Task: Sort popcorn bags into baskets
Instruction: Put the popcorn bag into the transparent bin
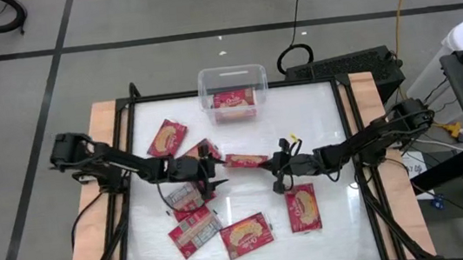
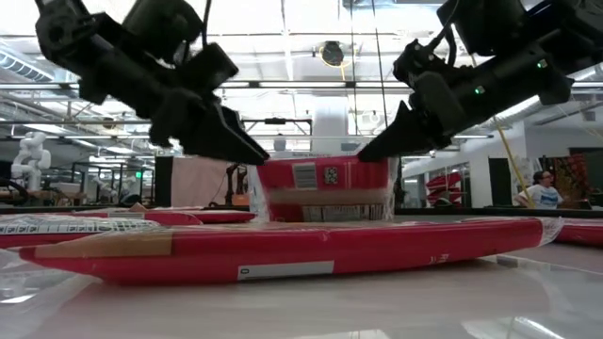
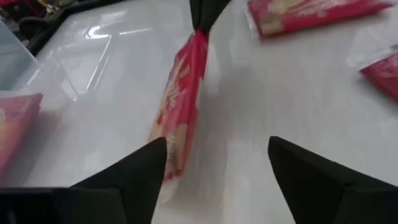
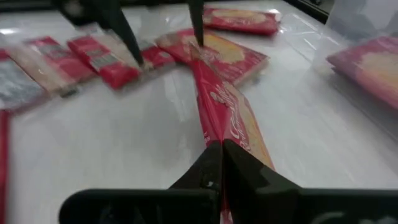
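A: Mid-worktop, one flat red popcorn packet [image 1: 246, 159] is strung between the two arms. The right tool [image 1: 276, 169] has its fingers pinched together on one end seam of the packet; in the right wrist view the packet [image 4: 225, 115] runs straight out from the closed tips.

B: And the left tool [image 1: 216, 172]?

A: Fingers spread wide. In the left wrist view the two dark fingers [image 3: 140, 177] stand apart on either side of the packet's near end [image 3: 180, 109], not pressing it. Looks like a handover, with only the right arm gripping.

B: Why hold it by the end seam?

A: My guess: the flat edge gives a thin tool something to bite, and the packet hangs on edge, slim enough to drop into the bin.

B: Where is the bin?

A: The small clear plastic rectangular bin [image 1: 205, 84] sits at the far edge of the white worktop [image 1: 317, 111], well apart from both tools. One red packet [image 1: 234, 101] already lies inside it, popcorn picture up.

B: The rest?

A: Loose packets lie scattered: one [image 1: 166, 138] near the left arm's side, several bunched under the left tool, two near the front edge [image 1: 247, 234], one [image 1: 303, 207] below the right tool. Most of the sorting is not yet done.
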Robot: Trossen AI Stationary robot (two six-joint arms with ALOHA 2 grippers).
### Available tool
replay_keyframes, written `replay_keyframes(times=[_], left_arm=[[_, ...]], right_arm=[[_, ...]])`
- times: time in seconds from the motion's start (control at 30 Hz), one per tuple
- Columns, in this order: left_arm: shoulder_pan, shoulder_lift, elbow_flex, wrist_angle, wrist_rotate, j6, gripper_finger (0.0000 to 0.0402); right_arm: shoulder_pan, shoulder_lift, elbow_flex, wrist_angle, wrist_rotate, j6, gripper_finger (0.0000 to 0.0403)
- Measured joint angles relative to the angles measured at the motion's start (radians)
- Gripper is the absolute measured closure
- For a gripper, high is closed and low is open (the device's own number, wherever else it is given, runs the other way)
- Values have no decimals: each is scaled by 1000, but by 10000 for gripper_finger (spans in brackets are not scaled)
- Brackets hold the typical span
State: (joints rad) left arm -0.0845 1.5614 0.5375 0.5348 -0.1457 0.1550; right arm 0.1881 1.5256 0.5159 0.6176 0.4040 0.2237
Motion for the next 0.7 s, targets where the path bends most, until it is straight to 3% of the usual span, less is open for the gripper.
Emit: replay_keyframes(times=[0.1,0.2,0.3,0.47,0.5,0.7], left_arm=[[23,71,0,73,-11,7,114],[43,133,0,191,6,21,142],[51,174,1,290,20,49,208],[51,176,1,287,28,133,365],[51,165,1,274,33,146,379],[42,104,-1,264,73,344,364]], right_arm=[[-8,0,0,39,-50,0,403],[-11,0,0,63,-84,1,403],[-11,0,0,61,-101,1,403],[-11,0,0,60,-143,22,403],[-11,0,0,61,-145,28,403],[-14,-1,0,79,-177,95,394]])
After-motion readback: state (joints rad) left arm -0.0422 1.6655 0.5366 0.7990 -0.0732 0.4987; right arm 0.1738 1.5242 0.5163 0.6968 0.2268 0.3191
